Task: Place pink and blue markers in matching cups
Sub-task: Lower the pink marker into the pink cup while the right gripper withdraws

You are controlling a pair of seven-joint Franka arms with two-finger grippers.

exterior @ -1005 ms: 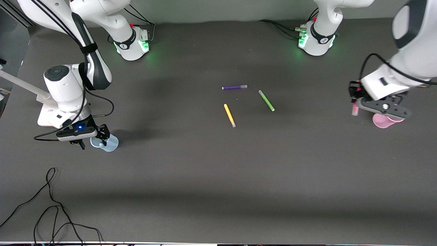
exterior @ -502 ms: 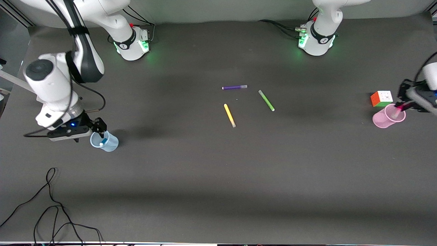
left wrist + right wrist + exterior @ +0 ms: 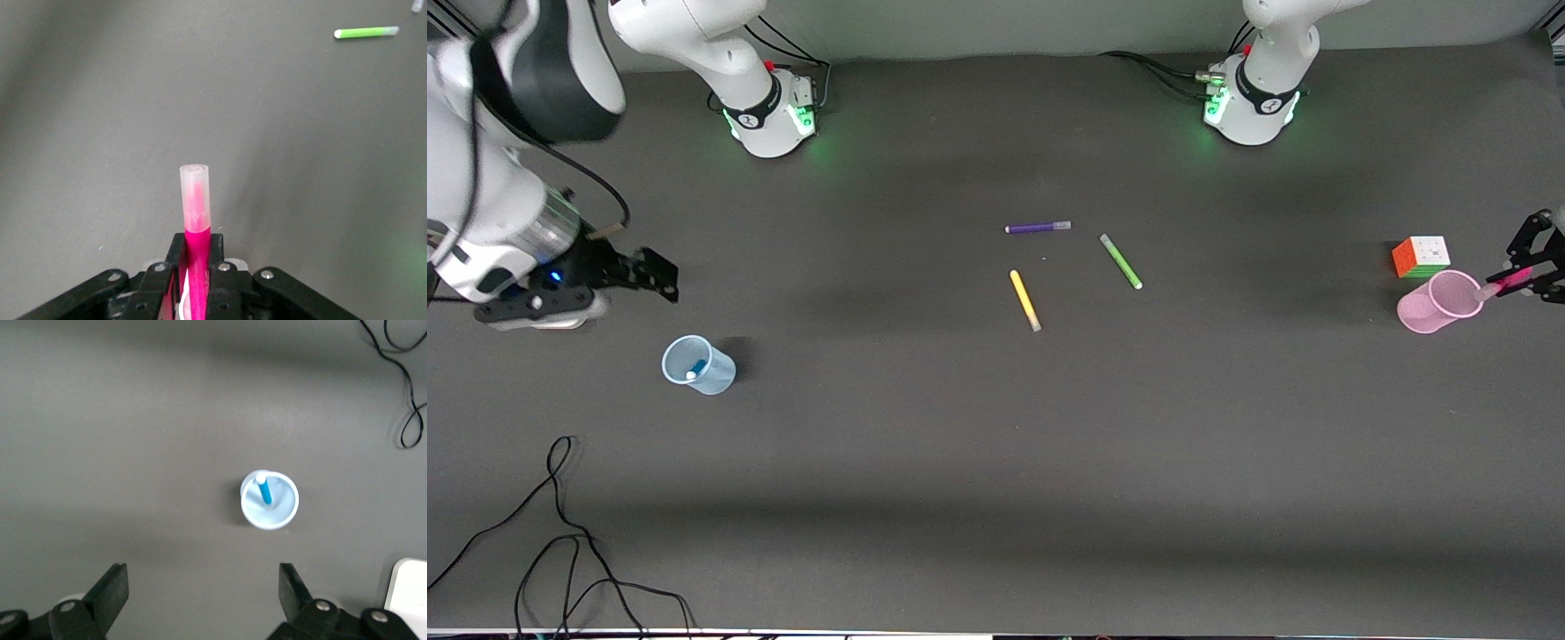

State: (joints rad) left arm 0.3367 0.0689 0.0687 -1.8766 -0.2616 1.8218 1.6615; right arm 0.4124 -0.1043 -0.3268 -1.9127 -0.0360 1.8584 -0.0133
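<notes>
My left gripper (image 3: 1522, 274) hangs at the left arm's end of the table, shut on the pink marker (image 3: 1504, 284), which hangs nearly upright. The marker's pale cap is still well above the pink cup (image 3: 1424, 318). In the left wrist view the pink marker (image 3: 196, 207) sticks out from between my left gripper's (image 3: 197, 243) closed fingers. The blue marker (image 3: 693, 370) stands inside the blue cup (image 3: 717, 380). My right gripper (image 3: 660, 277) is open and holds nothing, up beside that cup. The right wrist view looks down past my right gripper (image 3: 202, 580) on the blue cup (image 3: 288, 510) with the blue marker (image 3: 265, 492) in it.
A purple pen (image 3: 1037, 228), a yellow pen (image 3: 1024, 300) and a green pen (image 3: 1120, 261) lie mid-table. A colour cube (image 3: 1421, 256) stands beside the pink cup, farther from the front camera. A black cable (image 3: 560, 524) loops near the table's front edge at the right arm's end.
My right gripper has risen off the blue cup and drawn away, leaving the blue marker inside. My left gripper has carried the pink marker outward across the pink cup, uncovering the cube.
</notes>
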